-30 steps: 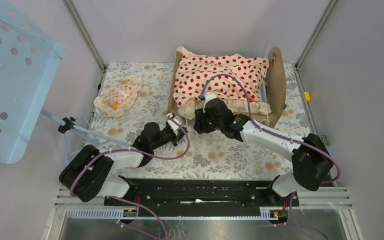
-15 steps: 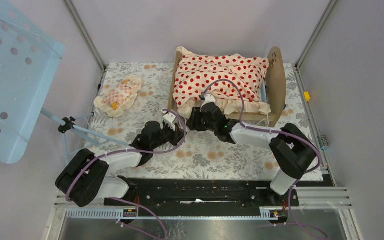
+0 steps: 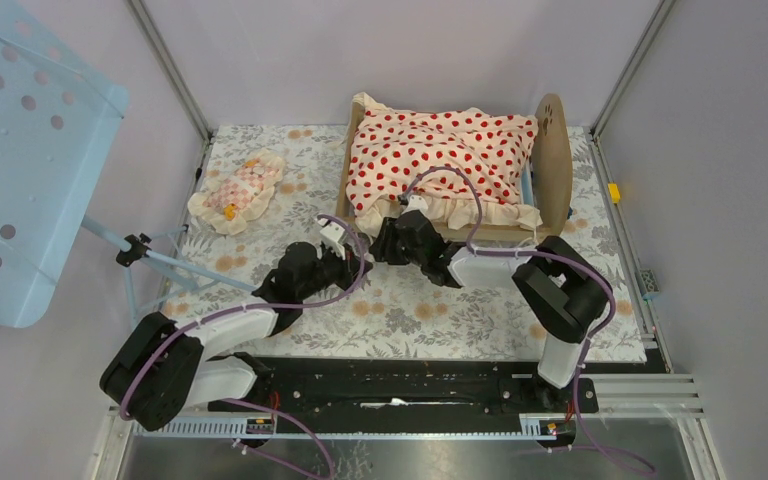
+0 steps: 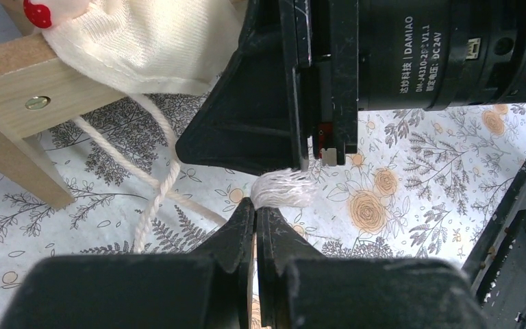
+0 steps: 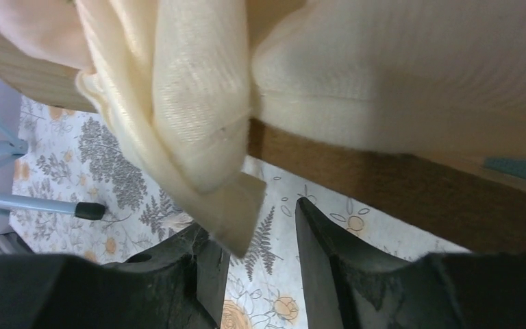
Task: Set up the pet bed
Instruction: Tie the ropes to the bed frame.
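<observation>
— At the far side of the flowered cloth (image 3: 410, 310), right of middle, that is where the pet bed (image 3: 552, 150) stands, its rounded headboard (image 3: 550, 195) at the right end.

— I can hardly see the bed itself.

— No, the red-dotted blanket (image 3: 440, 155) is heaped over nearly all of it, bunched and rumpled, with its cream ruffle (image 5: 198, 137) spilling over the near side rail (image 4: 14, 86). The small pink pillow (image 3: 237, 190) lies well apart, out on the cloth to the left.

— And the arms?

— Both reach in to the bed's near left corner, heads close together. The left gripper (image 4: 255, 209) has its jaws pressed together on the end of a white cord (image 4: 161, 185); a frayed tuft (image 4: 284, 190) pokes out just past the tips. That cord loops down from under the blanket's edge onto the cloth.

— Is the right one gripping anything?

— Its jaws stand apart. The right gripper (image 5: 257, 226) is low, just outside the side rail, and a corner of the ruffle hangs down into the gap, close by one finger (image 5: 202, 257). Whether cloth and finger touch, I cannot tell from where I stand.

— Anything else nearby?

— A pale blue perforated panel (image 3: 20, 150) on a thin stand leans in at the left.
</observation>
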Motion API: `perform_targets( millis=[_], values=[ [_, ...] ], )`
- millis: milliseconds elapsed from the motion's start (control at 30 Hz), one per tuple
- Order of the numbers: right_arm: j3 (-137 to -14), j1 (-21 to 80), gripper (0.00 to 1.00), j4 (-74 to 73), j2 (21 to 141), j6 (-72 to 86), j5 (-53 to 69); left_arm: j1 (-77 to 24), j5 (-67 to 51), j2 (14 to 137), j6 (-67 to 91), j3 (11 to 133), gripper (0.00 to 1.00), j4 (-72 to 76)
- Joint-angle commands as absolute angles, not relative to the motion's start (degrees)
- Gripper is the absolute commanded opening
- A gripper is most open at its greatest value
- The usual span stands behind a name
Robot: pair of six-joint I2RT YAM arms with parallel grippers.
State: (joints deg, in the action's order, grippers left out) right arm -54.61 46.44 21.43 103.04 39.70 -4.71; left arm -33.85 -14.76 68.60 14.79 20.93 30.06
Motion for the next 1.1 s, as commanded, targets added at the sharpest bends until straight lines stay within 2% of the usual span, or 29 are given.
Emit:
perform_targets(
  millis=[0,333,733,833,1067],
  values=[
    [-57.7,46.3,0.44,25.4,104.6,41.9,-7.5,-33.7,-13.7,66.7,16.1,20.5,0.0,31.3],
    [-58.0,46.3,0.43,28.4,106.2,44.5,-7.7,-33.7,-13.4,65.0,16.0,20.3,0.0,29.1],
    [-58.4,46.4,0.35,28.4,108.2,46.0,-8.1,-33.7,-13.1,62.2,17.5,20.1,0.0,28.2],
    [-58.2,46.4,0.31,28.8,108.4,46.2,-7.9,-33.7,-13.1,61.9,18.2,20.0,0.0,28.4],
    [-56.6,46.4,0.13,29.7,107.0,46.0,-8.2,-33.0,-13.2,60.6,21.0,19.7,0.0,29.7]
  ],
)
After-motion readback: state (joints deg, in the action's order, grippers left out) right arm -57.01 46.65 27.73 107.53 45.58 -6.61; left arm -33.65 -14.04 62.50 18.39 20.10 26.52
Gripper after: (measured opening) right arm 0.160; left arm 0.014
